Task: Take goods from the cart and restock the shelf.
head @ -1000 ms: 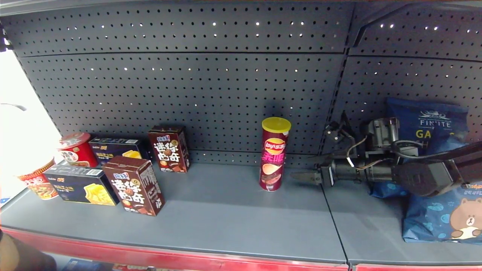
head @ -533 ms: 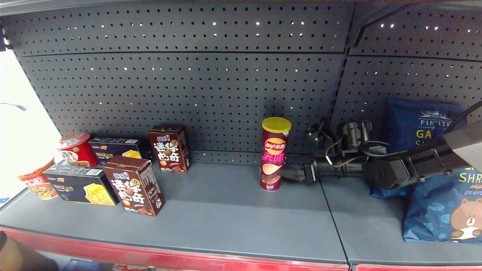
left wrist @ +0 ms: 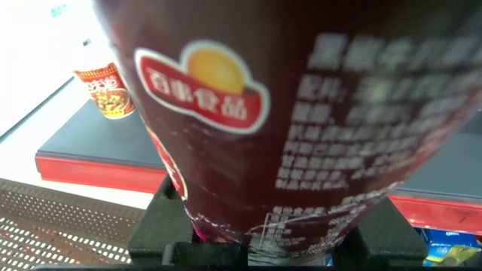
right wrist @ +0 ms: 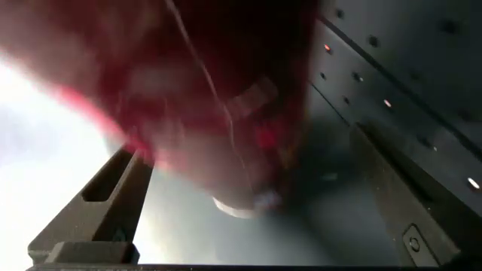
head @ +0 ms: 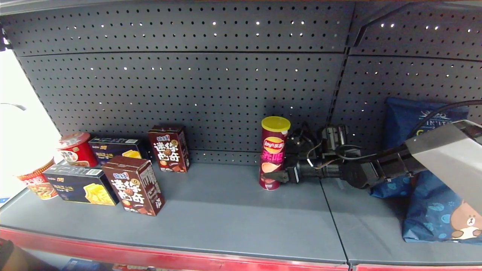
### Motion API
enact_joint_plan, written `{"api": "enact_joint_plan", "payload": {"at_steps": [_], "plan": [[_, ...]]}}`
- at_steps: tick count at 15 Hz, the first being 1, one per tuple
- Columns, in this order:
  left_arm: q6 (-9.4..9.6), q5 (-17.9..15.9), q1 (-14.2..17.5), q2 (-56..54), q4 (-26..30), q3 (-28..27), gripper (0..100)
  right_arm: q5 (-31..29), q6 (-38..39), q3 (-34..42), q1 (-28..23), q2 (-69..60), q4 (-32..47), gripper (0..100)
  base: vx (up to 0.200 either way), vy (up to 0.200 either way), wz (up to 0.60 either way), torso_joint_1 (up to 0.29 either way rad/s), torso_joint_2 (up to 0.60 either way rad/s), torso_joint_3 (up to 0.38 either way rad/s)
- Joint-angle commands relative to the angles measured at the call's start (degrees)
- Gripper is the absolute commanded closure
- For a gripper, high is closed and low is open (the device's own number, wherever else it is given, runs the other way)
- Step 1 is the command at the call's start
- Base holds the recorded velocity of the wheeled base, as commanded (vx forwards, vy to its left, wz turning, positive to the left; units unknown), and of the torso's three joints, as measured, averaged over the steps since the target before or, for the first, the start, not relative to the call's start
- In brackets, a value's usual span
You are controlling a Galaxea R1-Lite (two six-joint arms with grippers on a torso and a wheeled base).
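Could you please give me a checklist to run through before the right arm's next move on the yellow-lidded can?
1. Upright chip can on the shelf: ok.
2. Height of right gripper, level with the can's lower half: ok.
3. Its fingers spread, with the can between them: ok.
4. Contact of those fingers with the can: cannot tell.
5. Hold of left gripper on a second can: ok.
6. Bare shelf to the left of the chip can for the second can: ok.
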State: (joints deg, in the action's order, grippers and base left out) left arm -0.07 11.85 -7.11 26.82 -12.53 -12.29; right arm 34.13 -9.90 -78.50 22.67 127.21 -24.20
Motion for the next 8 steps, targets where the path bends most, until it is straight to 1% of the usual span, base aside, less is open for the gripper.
{"api": "enact_joint_plan", "payload": {"at_steps": [1,4,6,7,8], "plan": [[-0.01,0.02,-0.01,-0.1,-0.04,0.33,100,-0.03,0.32,-2.8,0.97,2.78,0.12,0,0.0,0.0,0.0,0.0,0.0,0.0],[-0.01,0.02,-0.01,-0.8,-0.04,1.48,100,-0.3,2.96,-6.23,2.11,4.63,-0.06,0,0.0,0.0,0.0,0.0,0.0,0.0],[-0.01,0.02,-0.01,-0.98,-0.04,1.65,100,-0.21,2.96,-6.58,2.2,4.89,-0.24,0,0.0,0.0,0.0,0.0,0.0,0.0],[-0.01,0.02,-0.01,-1.07,-0.04,1.83,100,-0.03,2.69,-6.5,2.11,4.98,-0.41,100,0.0,0.0,0.0,0.0,0.0,0.0],[-0.01,0.02,-0.01,-1.07,-0.04,1.92,100,-0.03,2.78,-6.5,2.11,4.89,-0.5,100,0.0,0.0,0.0,0.0,0.0,0.0]]}}
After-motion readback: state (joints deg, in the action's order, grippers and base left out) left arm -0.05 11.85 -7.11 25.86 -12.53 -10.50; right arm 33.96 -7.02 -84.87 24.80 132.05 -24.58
